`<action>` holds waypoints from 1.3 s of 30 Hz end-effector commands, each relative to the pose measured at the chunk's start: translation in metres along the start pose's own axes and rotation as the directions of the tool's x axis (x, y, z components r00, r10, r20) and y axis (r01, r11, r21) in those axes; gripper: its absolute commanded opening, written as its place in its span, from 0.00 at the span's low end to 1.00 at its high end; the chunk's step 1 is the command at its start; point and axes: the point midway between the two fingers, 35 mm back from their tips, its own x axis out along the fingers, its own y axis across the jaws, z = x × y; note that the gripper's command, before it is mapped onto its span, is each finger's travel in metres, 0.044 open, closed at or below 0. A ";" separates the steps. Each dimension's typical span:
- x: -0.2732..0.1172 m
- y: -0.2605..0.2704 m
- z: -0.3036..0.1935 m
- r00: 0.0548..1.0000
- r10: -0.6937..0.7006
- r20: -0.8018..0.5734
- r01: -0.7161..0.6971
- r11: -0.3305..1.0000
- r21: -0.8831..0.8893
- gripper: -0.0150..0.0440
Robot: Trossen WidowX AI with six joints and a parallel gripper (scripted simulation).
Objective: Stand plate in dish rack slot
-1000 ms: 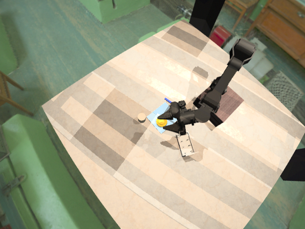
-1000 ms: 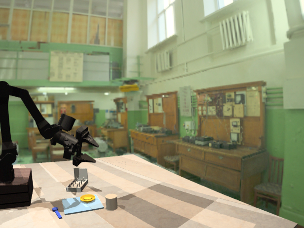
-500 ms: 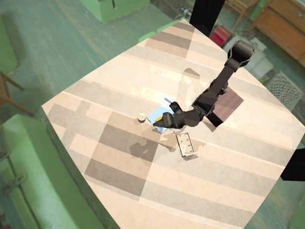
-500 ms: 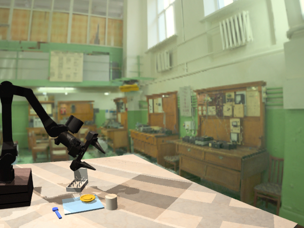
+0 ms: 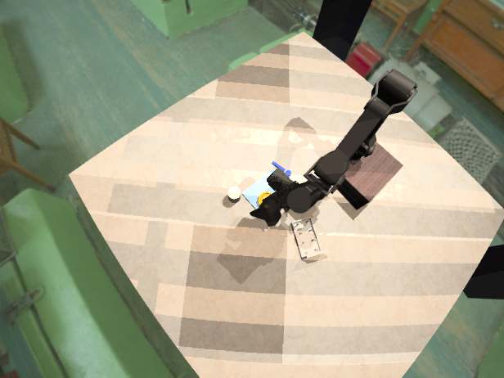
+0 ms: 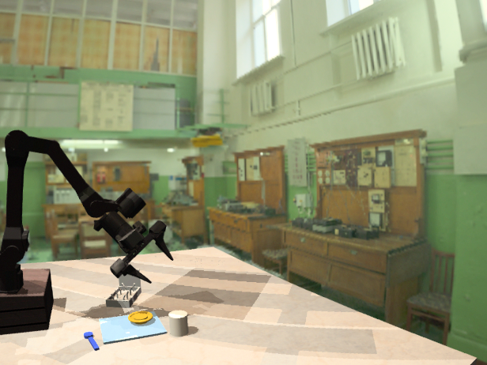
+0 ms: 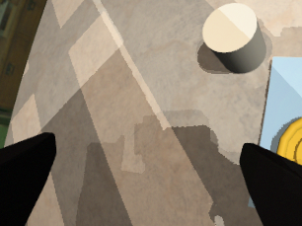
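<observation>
The yellow plate (image 5: 263, 198) (image 6: 140, 317) (image 7: 291, 141) lies flat on the light blue mat (image 5: 254, 189) (image 6: 115, 333) (image 7: 282, 84). The arm hides part of it in the top view, and it is cut off at the right edge of the wrist view. The small grey-white dish rack (image 5: 307, 236) (image 6: 115, 302) stands beside the mat, with short upright pegs and a grey panel at its back. My gripper (image 6: 161, 271) (image 7: 150, 148) is open and empty, tilted, well above the table. In the wrist view the plate lies beyond the right finger, outside the gap.
A pale cylinder (image 5: 233, 193) (image 6: 178, 325) (image 7: 236, 35) stands just off the mat's edge, close to the plate. A blue spoon-like utensil (image 5: 277, 166) (image 6: 93, 342) lies on the table beside the mat. The arm stands on a dark wooden base block (image 5: 380, 169) (image 6: 32, 310).
</observation>
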 end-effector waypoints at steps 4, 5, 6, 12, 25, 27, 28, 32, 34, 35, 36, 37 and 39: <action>0.009 -0.007 0.000 0.996 -0.078 -0.051 0.065 0.974 -0.215 0.93; 0.010 -0.008 0.000 0.994 -0.089 -0.059 0.072 0.967 -0.246 0.93; 0.011 -0.010 0.000 0.993 -0.101 -0.066 0.079 0.958 -0.276 0.93; 0.016 -0.018 0.000 0.979 -0.171 -0.112 0.104 0.887 -0.449 0.93; 0.024 -0.038 0.003 0.917 -0.337 -0.213 0.062 0.647 -0.760 0.93; 0.025 -0.042 0.003 0.903 -0.362 -0.230 0.041 0.605 -0.795 0.93; 0.025 -0.043 0.004 0.896 -0.375 -0.238 0.029 0.583 -0.812 0.93; 0.025 -0.050 0.005 0.865 -0.423 -0.271 -0.028 0.498 -0.867 0.93; 0.025 -0.053 0.006 0.848 -0.446 -0.288 -0.061 0.457 -0.887 0.93; 0.025 -0.054 0.006 0.839 -0.457 -0.297 -0.079 0.436 -0.896 0.93; 0.025 -0.056 0.006 0.830 -0.468 -0.305 -0.098 0.416 -0.904 0.93; 0.025 -0.057 0.007 0.820 -0.479 -0.314 -0.117 0.396 -0.911 0.93; 0.024 -0.060 0.008 0.801 -0.500 -0.331 -0.157 0.358 -0.921 0.93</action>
